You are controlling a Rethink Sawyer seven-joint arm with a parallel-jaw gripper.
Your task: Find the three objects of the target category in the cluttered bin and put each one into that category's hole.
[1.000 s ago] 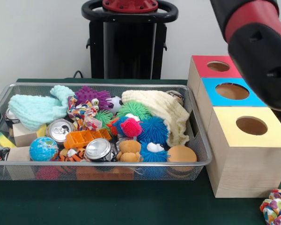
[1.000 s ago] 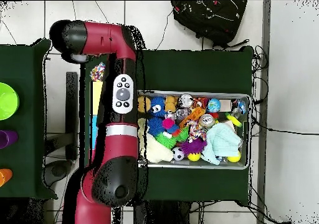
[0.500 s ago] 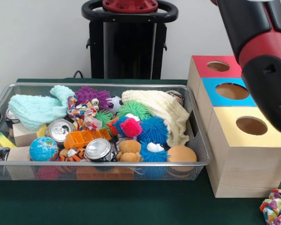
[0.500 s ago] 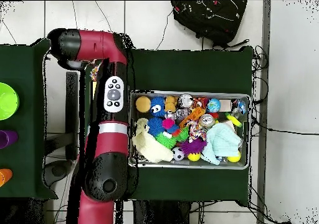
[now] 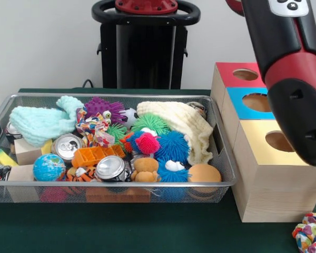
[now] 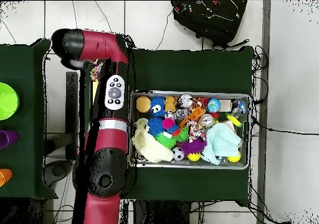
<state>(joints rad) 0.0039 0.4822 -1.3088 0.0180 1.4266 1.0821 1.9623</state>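
Wire bin (image 5: 221,182): full of mixed toys, long axis left–right in front view. Boxes (image 5: 274,195) with three holes: beside it. Arm (image 5: 289,79): over boxes. Gripper: hidden, state unknown.

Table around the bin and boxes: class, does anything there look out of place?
Yes. A multicoloured fabric bundle lies on the green table, at the foot of the yellow-topped box. Everything else of that sort sits inside the wire bin.

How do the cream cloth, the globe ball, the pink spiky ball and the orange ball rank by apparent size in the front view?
Cream cloth, clearly largest.
Globe ball and orange ball look alike; unranked.
Pink spiky ball, smallest, though farther back.
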